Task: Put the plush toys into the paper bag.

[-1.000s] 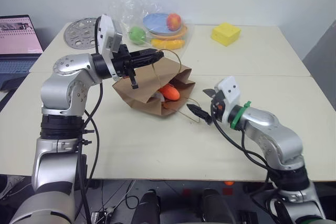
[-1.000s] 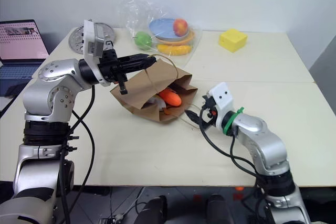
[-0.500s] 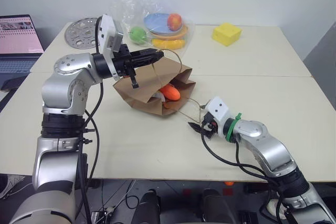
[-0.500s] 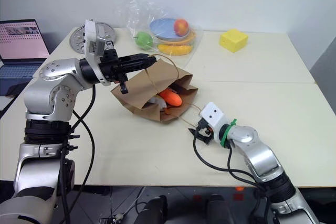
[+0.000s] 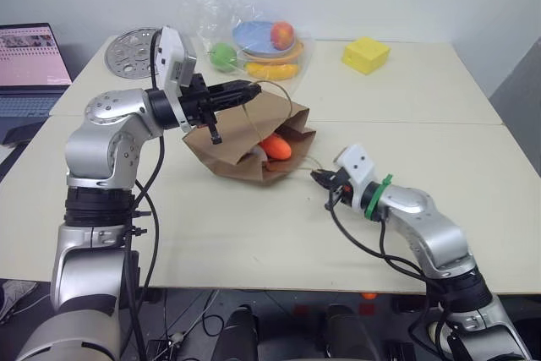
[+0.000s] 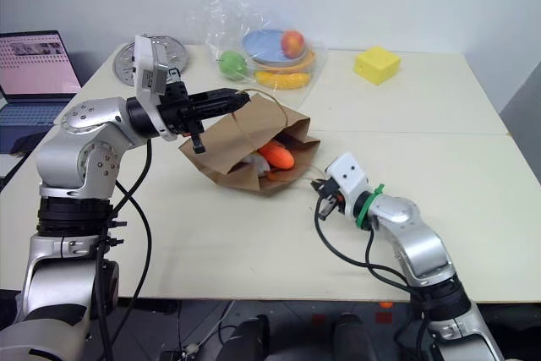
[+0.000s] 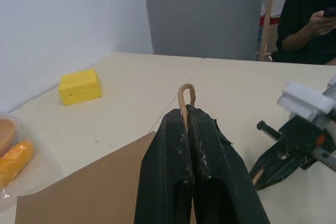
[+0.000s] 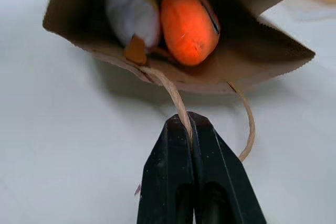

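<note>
The brown paper bag (image 5: 226,146) lies on its side on the table, its mouth facing my right gripper. Inside the mouth sit the plush toys: the orange carrot (image 8: 189,24) and, beside it, a white-and-yellow toy (image 8: 131,9). My left gripper (image 5: 254,88) is level above the bag and shut on the upper cord handle (image 7: 186,90). My right gripper (image 5: 319,177) is low over the table just in front of the bag's mouth. It is shut on the lower cord handle (image 8: 170,90).
A clear plastic bag of fruit (image 5: 254,35) and a yellow sponge block (image 5: 365,54) stand at the back of the table. A metal disc (image 5: 131,52) and a laptop (image 5: 30,61) are at the back left. A seated person (image 7: 310,24) is beyond the table.
My right gripper went from open to shut and now pinches the bag's lower handle cord, after dipping toward the table. The left gripper kept its hold without moving.
</note>
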